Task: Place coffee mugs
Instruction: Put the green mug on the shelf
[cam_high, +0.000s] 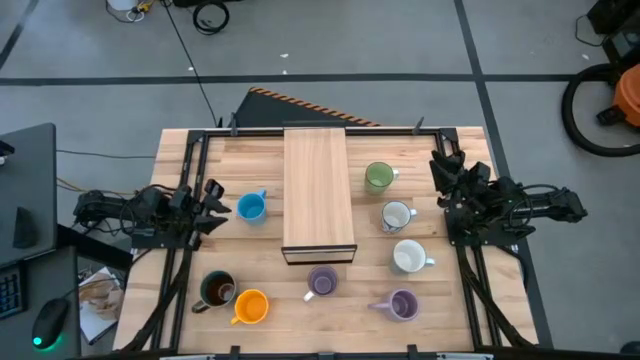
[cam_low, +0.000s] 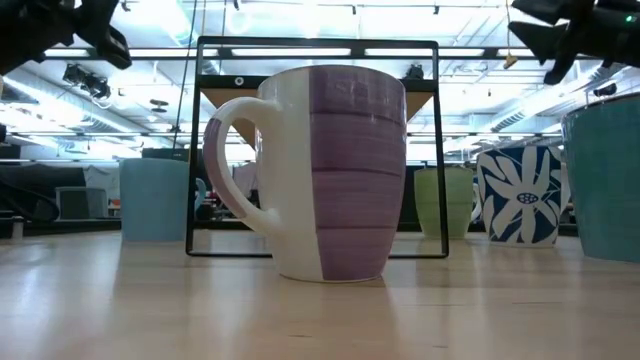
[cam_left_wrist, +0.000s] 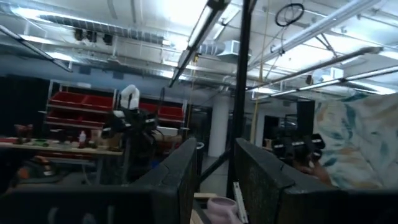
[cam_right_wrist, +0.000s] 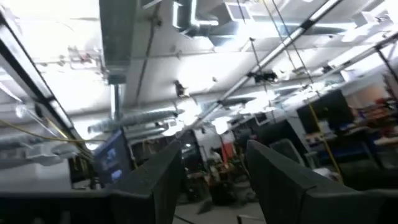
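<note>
Mugs, like the blue mug (cam_high: 251, 207), sit untouched on the table (cam_high: 180, 150); both pincers, left (cam_high: 212, 207) and right (cam_high: 445, 172), spread and empty. Next, I judge: grasp one.

The left gripper (cam_left_wrist: 214, 177) has its jaws parted, a clear gap between them. A pale lavender mug (cam_left_wrist: 222, 209) sits low in that gap. Beyond the jaws stand red shelves (cam_left_wrist: 81, 107).

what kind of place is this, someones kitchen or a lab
Most likely a lab or workshop, not a kitchen: bare ceiling ducts and strip lights overhead, red storage bins on shelving, and cables on a concrete floor around the wooden table.
</note>
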